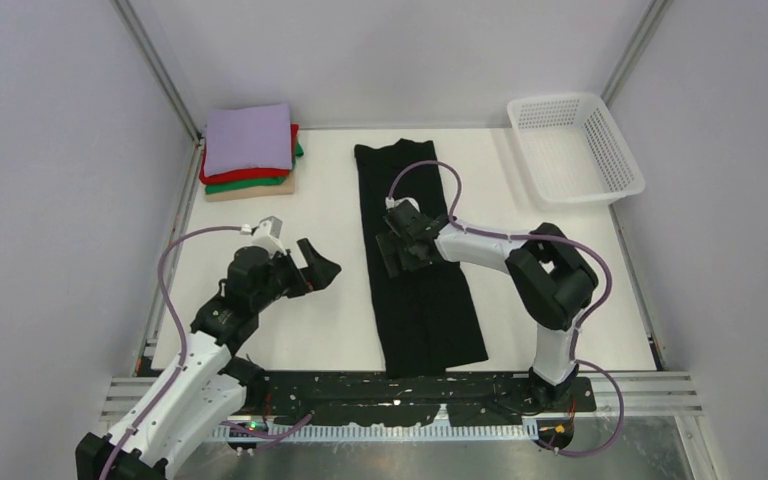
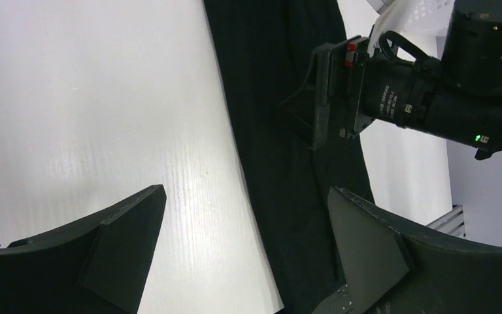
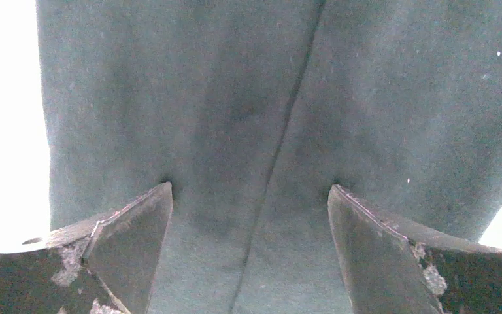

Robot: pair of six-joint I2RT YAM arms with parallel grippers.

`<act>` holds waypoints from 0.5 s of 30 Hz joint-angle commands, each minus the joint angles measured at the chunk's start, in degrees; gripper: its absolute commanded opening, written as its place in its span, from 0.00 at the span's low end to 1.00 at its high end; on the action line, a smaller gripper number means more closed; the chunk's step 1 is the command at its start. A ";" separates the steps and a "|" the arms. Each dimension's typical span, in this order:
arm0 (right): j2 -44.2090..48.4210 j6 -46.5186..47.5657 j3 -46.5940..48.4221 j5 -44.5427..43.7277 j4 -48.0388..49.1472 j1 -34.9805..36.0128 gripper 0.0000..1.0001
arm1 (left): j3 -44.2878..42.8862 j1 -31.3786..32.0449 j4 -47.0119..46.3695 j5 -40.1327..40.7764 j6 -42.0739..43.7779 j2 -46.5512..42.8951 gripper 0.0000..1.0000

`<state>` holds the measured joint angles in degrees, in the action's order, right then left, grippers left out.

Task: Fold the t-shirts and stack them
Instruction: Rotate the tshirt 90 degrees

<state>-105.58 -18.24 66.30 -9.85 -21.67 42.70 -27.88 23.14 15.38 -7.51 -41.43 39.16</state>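
Two grippers: both with jaws spread, neither holding anything.
right gripper (image 3: 248, 196): fingers wide apart, tips down on the black t-shirt (image 1: 422, 310); a seam in the cloth runs between them. Cannot tell whether they press or only touch.
left gripper (image 1: 308, 268): spread wide, over bare table (image 1: 330, 335) at 9 o'clock of the black t-shirt, clear of the cloth.
black t-shirt: lies flat as a long narrow strip, running 12 to 6 o'clock at mid-table; the right gripper sits about halfway along it.
stack: folded, at the 11 o'clock corner, well apart from the black t-shirt. From the top: lavender t-shirt (image 1: 248, 138), red t-shirt (image 1: 235, 177), green t-shirt (image 1: 255, 186), tan t-shirt (image 1: 250, 195).
basket (image 1: 625, 165): white mesh, at the 1 o'clock corner, apart from the cloth.
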 commanded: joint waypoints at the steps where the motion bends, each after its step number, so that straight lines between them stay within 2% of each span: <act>1: -6.95 -6.81 7.89 -7.38 -6.58 0.55 0.95 | -1.86 -0.28 1.08 2.79 2.45 -0.81 1.00; 5: -12.65 -10.05 15.40 -7.74 -9.64 0.93 0.96 | -3.37 -0.88 3.83 4.35 4.85 -0.69 0.99; 10: -18.97 -13.24 26.58 -3.97 -11.04 0.96 0.95 | -5.12 -2.14 8.12 6.40 6.02 -0.11 1.00; 12: -20.21 -13.44 30.36 -4.67 -12.95 0.94 0.95 | -5.53 -2.45 9.97 7.00 6.26 0.32 1.00; 15: -17.81 -12.74 30.17 -5.91 -12.82 0.98 0.95 | -5.83 -2.48 12.00 4.74 6.21 1.55 1.00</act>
<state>-124.18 -28.80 94.76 -14.94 -33.32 43.40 -31.29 21.08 23.40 -2.57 -36.80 39.42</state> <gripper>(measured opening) 0.954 0.995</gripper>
